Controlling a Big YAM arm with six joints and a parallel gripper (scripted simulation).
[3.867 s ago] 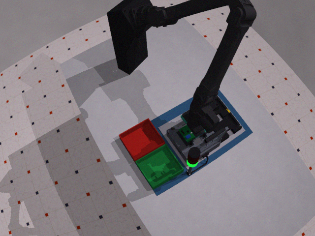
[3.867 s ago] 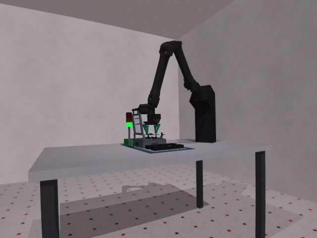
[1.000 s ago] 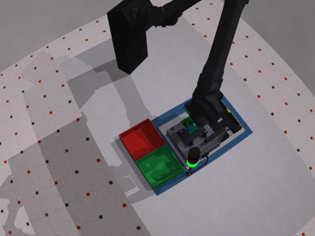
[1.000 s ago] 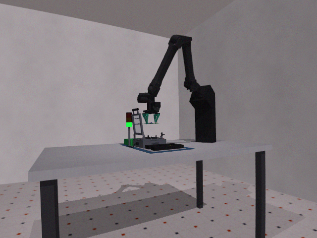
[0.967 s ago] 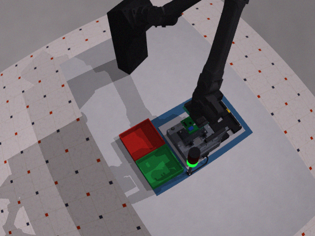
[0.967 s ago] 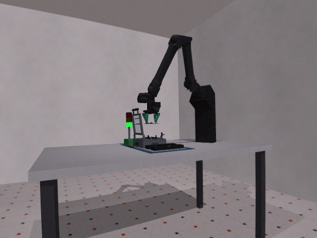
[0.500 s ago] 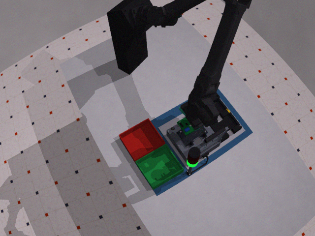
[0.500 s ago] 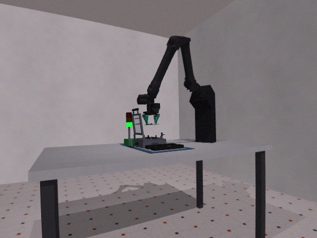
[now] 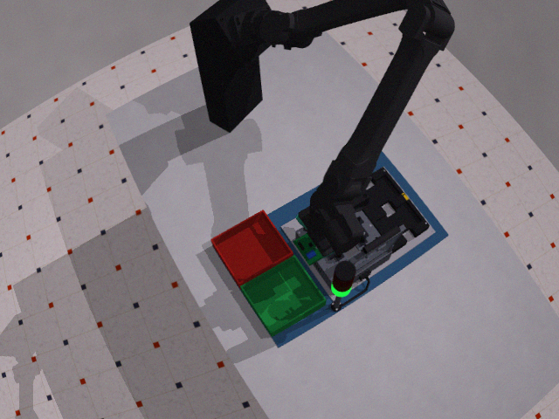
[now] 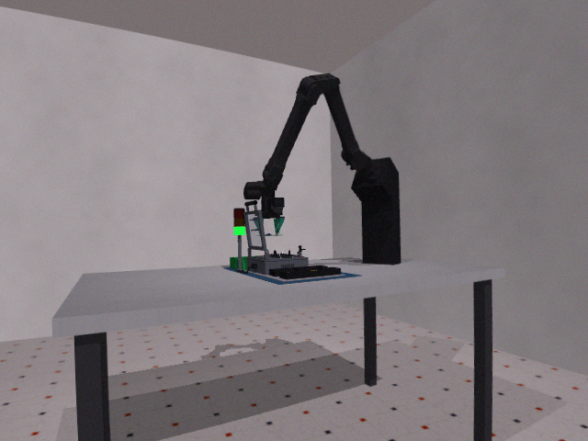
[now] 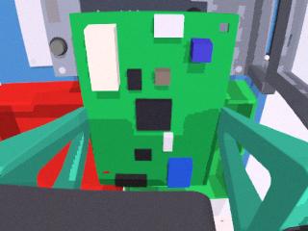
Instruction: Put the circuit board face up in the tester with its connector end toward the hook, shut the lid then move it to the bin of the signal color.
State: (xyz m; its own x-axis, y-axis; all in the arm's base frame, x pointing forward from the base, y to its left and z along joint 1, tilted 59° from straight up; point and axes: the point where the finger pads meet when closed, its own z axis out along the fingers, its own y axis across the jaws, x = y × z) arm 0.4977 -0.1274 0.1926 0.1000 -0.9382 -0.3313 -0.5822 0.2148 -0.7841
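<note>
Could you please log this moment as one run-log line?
gripper: shut on green circuit board | signal tower: green | tester lid: open | phase: carrying toward green bin

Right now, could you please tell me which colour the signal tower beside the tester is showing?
Green: the signal tower's lit band shows best in the top view.
</note>
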